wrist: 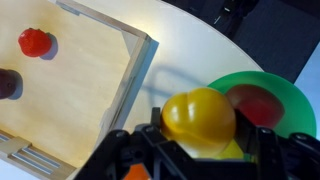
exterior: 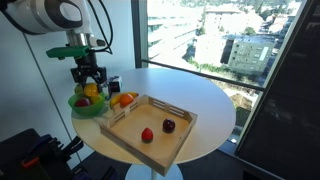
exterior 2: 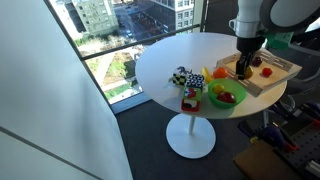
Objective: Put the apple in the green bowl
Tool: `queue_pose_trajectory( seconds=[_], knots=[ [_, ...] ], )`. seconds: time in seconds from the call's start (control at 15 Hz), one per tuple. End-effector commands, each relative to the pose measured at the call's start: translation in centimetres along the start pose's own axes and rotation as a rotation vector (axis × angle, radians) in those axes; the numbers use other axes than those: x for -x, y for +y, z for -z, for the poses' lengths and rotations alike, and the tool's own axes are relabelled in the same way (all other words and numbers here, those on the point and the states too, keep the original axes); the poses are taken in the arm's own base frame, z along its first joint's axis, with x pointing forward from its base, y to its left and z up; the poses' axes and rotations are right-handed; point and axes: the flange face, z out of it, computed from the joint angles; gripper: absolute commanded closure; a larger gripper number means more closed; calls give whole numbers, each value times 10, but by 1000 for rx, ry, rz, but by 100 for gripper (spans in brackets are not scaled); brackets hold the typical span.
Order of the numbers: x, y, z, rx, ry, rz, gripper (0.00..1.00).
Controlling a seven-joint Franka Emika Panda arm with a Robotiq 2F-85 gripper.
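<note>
My gripper (wrist: 200,142) is shut on the apple (wrist: 198,115), a round yellow fruit held between the two fingers. It hangs just above the rim of the green bowl (wrist: 292,92), at the bowl's side nearest the tray. A red round fruit (wrist: 262,105) lies inside the bowl. In the first exterior view the gripper (exterior: 88,78) (exterior 2: 243,66) hovers directly over the green bowl (exterior: 90,108) (exterior 2: 222,100), which stands on the white round table next to the tray.
The pale wooden tray (wrist: 128,85) (exterior: 182,140) lies beside the bowl and holds a red fruit (wrist: 34,42) and a dark maroon fruit (wrist: 5,83). An orange fruit (exterior: 123,99) sits between bowl and tray. A checkered object (exterior 2: 185,77) and a red item (exterior 2: 190,101) lie nearby.
</note>
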Motion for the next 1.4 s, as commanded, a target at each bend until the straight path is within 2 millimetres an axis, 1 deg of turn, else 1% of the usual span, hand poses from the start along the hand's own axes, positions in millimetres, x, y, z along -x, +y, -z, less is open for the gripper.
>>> queue_pose_trajectory(
  seconds=[0.0,0.27,0.47,0.87,1.2,1.27,1.33],
  knots=[
    [-7,-13,6,14,18,33,56],
    [-17,-33,6,23,42,77,56],
    [-23,-43,-1,12,69,97,56],
    [-30,-45,-26,-23,95,100,56],
    [-32,-44,-39,-37,85,98,56],
    [-33,-44,-41,-37,81,99,27],
    [-33,-45,-40,-36,80,101,6]
  ],
)
